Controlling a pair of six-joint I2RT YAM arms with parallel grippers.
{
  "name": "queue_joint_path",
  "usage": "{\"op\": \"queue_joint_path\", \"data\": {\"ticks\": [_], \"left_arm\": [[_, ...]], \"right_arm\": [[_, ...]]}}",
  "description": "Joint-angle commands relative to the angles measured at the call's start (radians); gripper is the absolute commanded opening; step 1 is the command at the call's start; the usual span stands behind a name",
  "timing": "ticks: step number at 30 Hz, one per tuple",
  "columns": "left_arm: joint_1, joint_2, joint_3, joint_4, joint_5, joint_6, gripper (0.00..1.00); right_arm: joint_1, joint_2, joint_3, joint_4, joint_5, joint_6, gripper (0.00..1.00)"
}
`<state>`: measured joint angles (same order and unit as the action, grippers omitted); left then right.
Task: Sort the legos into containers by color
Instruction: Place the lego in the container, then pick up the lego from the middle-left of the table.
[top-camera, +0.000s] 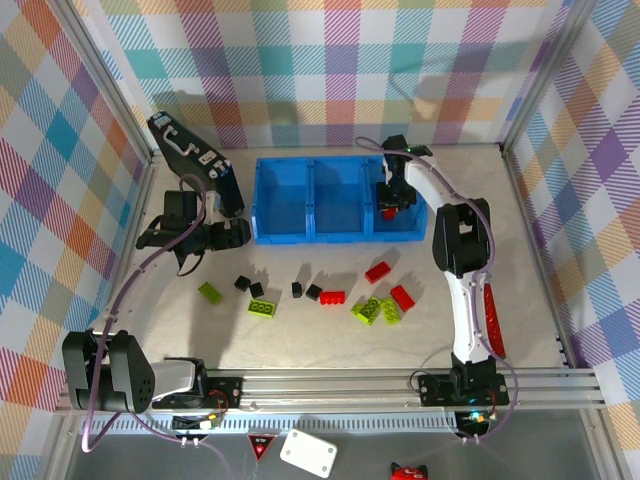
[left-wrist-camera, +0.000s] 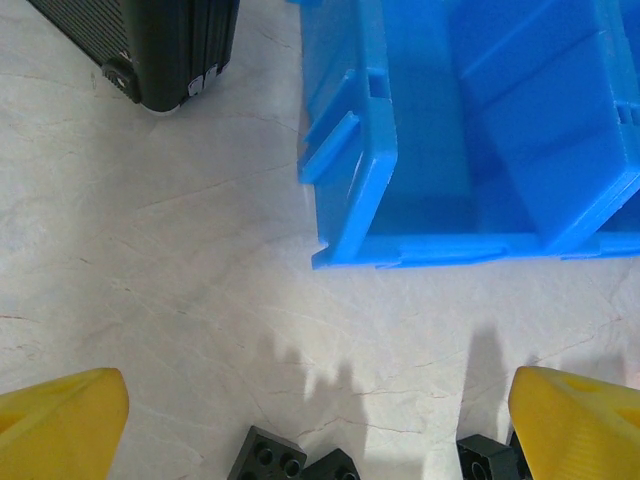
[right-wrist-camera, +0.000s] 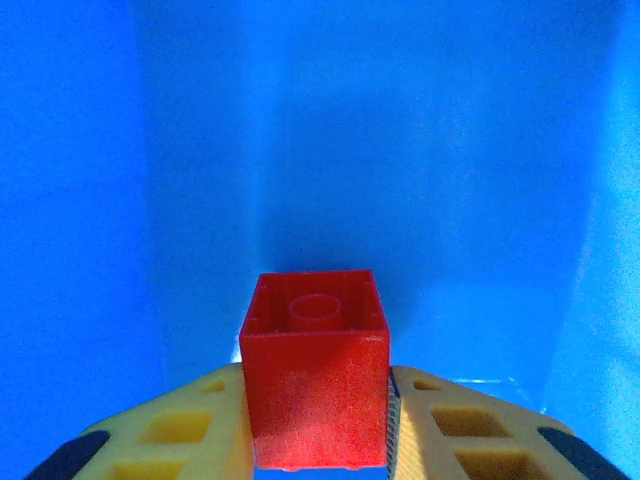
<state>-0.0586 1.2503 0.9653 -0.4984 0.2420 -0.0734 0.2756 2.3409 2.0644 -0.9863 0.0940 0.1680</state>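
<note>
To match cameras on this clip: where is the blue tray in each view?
Top external: blue tray at back centre of the table.
Left wrist: tray's near-left corner, upper right.
Right wrist: tray wall behind the red brick.
Shared landmark: that brick, held by the right gripper over the right compartment.

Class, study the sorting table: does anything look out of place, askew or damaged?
Nothing looks damaged or spilled. The blue tray sits square. The black case lies at an angle to it, and a long red strip lies off to the right.
</note>
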Motion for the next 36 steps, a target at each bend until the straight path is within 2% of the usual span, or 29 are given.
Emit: {"op": "queue_joint_path", "data": {"ticks": [1,11,21,25,28,31,34,36], "left_arm": [[-0.008,-0.009,-0.002,-0.019,-0.007,0.018,0.97],[-0.007,-0.017,-0.003,-0.017,-0.003,0.018,0.97],[-0.007,-0.023,0.003,-0.04,-0.061,-0.016,0.97],[-0.008,-0.017,0.026,-0.097,-0.101,-0.046,0.95],[-0.009,-0.017,0.049,-0.154,-0.172,-0.095,0.93],[-0.013,-0.009,0.075,-0.217,-0.193,-0.142,0.92],[-0.028,-0.001,0.096,-0.292,-0.191,-0.167,0.85],[-0.04,-0.004,0.093,-0.323,-0.181,-0.184,0.84]], "right_arm": [[-0.003,0.016,0.029,-0.023,0.008,-0.019,0.37],[-0.002,-0.027,0.027,-0.034,0.007,-0.013,0.46],[0.0,-0.199,-0.059,-0.052,0.003,-0.011,0.49],[0.004,-0.293,-0.144,-0.041,-0.022,0.001,0.49],[0.007,-0.368,-0.225,-0.022,-0.042,0.013,0.49],[0.012,-0.439,-0.314,0.002,-0.054,0.023,0.49],[0.021,-0.503,-0.411,0.022,-0.063,0.037,0.5],[0.024,-0.542,-0.465,0.037,-0.079,0.045,0.5]]}}
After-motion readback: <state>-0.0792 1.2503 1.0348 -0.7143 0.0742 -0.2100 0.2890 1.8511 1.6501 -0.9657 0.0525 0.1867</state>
